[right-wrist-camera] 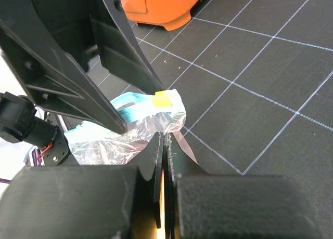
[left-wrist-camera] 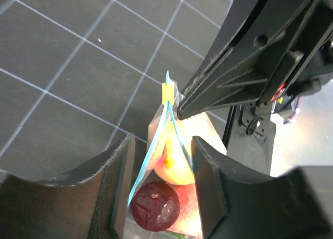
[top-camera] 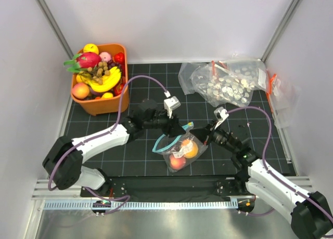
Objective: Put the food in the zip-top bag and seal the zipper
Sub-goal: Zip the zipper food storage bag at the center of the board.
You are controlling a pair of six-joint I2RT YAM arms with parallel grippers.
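Observation:
The zip-top bag (top-camera: 183, 151) hangs over the black grid mat between both arms. It holds the pink-red peach (top-camera: 177, 162) and the orange (top-camera: 191, 149). Its teal zipper (top-camera: 163, 144) gapes in a loop at the left. My left gripper (top-camera: 181, 130) is open. In the left wrist view its jaws (left-wrist-camera: 164, 148) straddle the two teal strips (left-wrist-camera: 176, 130), with the fruit (left-wrist-camera: 154, 206) below them. My right gripper (top-camera: 200, 135) is shut on the bag's clear corner (right-wrist-camera: 171, 122), just under the yellow tab (right-wrist-camera: 162, 100) at the zipper's end.
An orange bin (top-camera: 99, 105) of toy fruit, with the banana and dragon fruit, stands at the back left. Bigger clear bags (top-camera: 229, 83) with white pieces and red-orange strips lie at the back right. White walls enclose the mat.

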